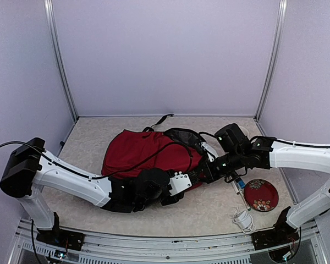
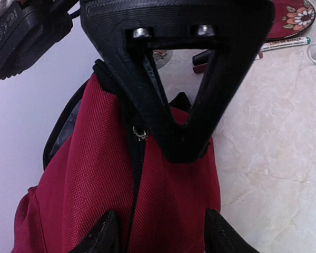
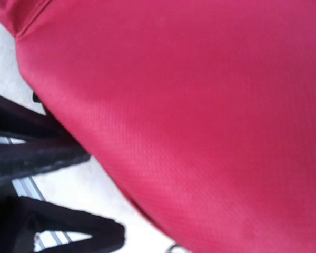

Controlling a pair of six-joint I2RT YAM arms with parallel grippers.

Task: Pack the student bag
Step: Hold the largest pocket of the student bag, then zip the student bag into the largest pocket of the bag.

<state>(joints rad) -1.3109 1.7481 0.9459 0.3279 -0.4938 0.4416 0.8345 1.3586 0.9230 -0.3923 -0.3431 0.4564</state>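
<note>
1. Plainly, the student bag (image 1: 137, 151), a large dark-red fabric backpack with black zippers and straps, lies at the middle of the pale marbled counter (image 1: 214, 212). In the top view its mouth is turned toward 2 o'clock, and dark grey lining shows there.
2. The right claw (image 2: 181, 150), a black two-finger wedge, is clenched. Its jaws meet in a point over the bag's red cloth. Its arm reaches in from 3 o'clock, and its own camera sees little but red weave close up.
3. The left claw (image 2: 160, 232) is released. Its two black fingertips stand apart over the red cloth, with a black zipper line running between them, and they grasp nothing. Its arm comes from 8 o'clock along the bag's near side.
4. A round dark-red plate with a flower pattern (image 1: 261, 194) sits on the counter at 4 o'clock from the bag, apart from it.
5. A white marker pen with green print (image 2: 284, 43) lies just beside the plate's rim.
6. A coiled white cord (image 1: 243, 219) rests at 7 o'clock from the plate, near the counter's front edge.
</note>
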